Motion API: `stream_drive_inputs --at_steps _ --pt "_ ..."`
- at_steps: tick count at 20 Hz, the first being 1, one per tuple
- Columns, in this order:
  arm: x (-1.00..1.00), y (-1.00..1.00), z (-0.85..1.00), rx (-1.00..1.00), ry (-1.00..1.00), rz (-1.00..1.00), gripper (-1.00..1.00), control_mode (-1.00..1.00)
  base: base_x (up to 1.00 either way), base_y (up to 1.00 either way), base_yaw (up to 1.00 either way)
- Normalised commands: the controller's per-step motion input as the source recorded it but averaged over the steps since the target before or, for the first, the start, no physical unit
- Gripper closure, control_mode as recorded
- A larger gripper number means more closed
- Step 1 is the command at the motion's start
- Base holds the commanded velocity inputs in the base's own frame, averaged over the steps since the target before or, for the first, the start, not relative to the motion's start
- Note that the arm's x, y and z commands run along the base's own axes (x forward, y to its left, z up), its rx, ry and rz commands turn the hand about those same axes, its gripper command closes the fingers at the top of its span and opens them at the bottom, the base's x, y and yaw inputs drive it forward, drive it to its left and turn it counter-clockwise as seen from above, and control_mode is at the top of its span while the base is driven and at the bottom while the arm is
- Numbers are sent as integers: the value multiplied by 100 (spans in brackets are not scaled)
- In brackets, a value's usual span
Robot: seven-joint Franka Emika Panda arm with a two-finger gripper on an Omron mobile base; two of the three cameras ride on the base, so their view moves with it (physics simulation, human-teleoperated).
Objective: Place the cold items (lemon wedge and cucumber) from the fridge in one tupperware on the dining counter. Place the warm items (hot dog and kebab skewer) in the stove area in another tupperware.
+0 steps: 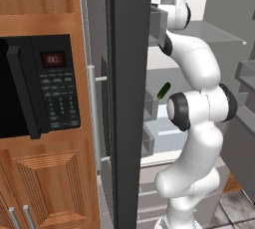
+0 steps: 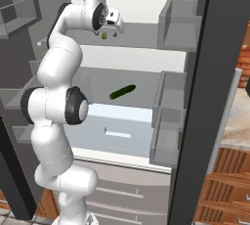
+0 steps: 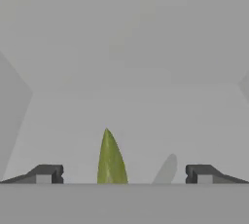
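Observation:
The fridge [image 2: 141, 40] stands open with its white interior in front of me. A yellow-green lemon wedge [image 3: 111, 162] lies on an upper shelf, between my open fingers and touched by neither. From the right base view the lemon wedge [image 2: 104, 35] shows as a small speck just under my gripper [image 2: 108, 33], which reaches in over that shelf. My gripper [image 3: 124, 173] holds nothing. The dark green cucumber [image 2: 122, 92] lies tilted on the shelf below, and the left base view also shows the cucumber [image 1: 163, 90], past my elbow.
The dark fridge door edge [image 1: 129, 98] rises close on my left, with a black microwave [image 1: 40, 86] in wooden cabinets beyond it. Grey door bins [image 2: 178, 23] jut out on the right. A pale drawer [image 2: 117, 128] sits under the cucumber's shelf.

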Motion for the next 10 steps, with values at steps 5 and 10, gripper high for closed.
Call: stream_drive_inputs --at_steps 5,10 --pt "27 2 0 0 1 0 -100 -100 0 0 0" --pt "-10 0 0 0 0 0 -100 -100 0 0 0"
